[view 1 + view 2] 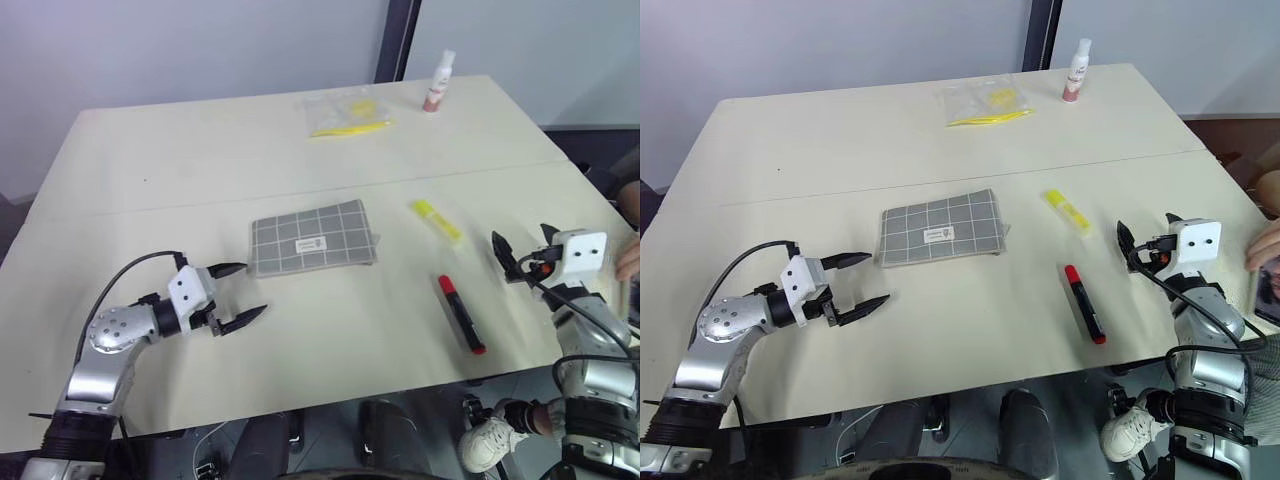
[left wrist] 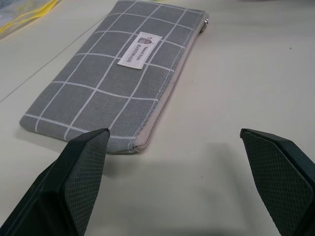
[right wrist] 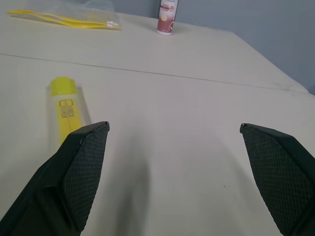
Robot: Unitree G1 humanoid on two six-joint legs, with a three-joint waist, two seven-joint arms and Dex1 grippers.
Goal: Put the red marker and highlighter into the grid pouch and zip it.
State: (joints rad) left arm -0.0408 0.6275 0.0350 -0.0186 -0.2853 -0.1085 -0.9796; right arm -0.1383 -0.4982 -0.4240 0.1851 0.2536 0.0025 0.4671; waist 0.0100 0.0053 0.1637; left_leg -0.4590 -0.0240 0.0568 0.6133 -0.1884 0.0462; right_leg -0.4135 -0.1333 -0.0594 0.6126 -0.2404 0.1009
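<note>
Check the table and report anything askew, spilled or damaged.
Nothing stands out. The grid pouch lies flat, the highlighter and red marker lie loose and intact beside it, and nothing is spilled.

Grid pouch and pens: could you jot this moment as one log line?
grid pouch: flat on table, empty-handed | red marker, highlighter: loose beside it | left gripper: open near pouch | right gripper: open

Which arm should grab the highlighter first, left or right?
Probably the right. The right gripper stands open beside the highlighter, while the left gripper, also open, faces the grid pouch.
</note>
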